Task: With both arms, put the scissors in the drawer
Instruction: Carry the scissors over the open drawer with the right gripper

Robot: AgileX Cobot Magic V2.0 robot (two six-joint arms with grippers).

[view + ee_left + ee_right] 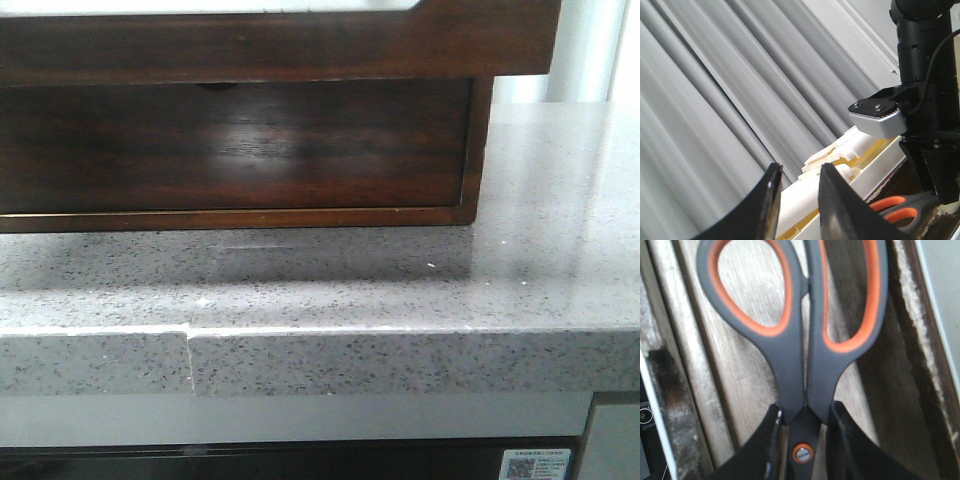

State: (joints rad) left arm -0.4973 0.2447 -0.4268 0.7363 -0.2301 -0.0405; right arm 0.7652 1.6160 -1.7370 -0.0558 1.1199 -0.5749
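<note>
**Q:** Jaws first: what are they doing?

**A:** Right gripper (802, 440) is clenching the scissors (795, 335) near the orange pivot, handles pointing away from the wrist, fingers (850, 450) pressing on both sides. Left gripper (797, 200) is sitting released, with nothing between its fingers, pointing toward pale curtains.

**Q:** Where are the scissors relative to the drawer?

**A:** In the right wrist view they are hanging over pale wooden boards edged by a dark wall, which looks like the drawer's inside. The left wrist view is showing their orange loops low beside the right arm. In the front view, the drawer (300, 40) is projecting out at the top edge, with neither arm visible.

**Q:** How should the step be done well?

**A:** Probably by lowering until the scissors are nearly lying flat, then letting go gently, keeping clear of the dark wall. The left gripper seems free for pushing the drawer shut afterwards.
</note>
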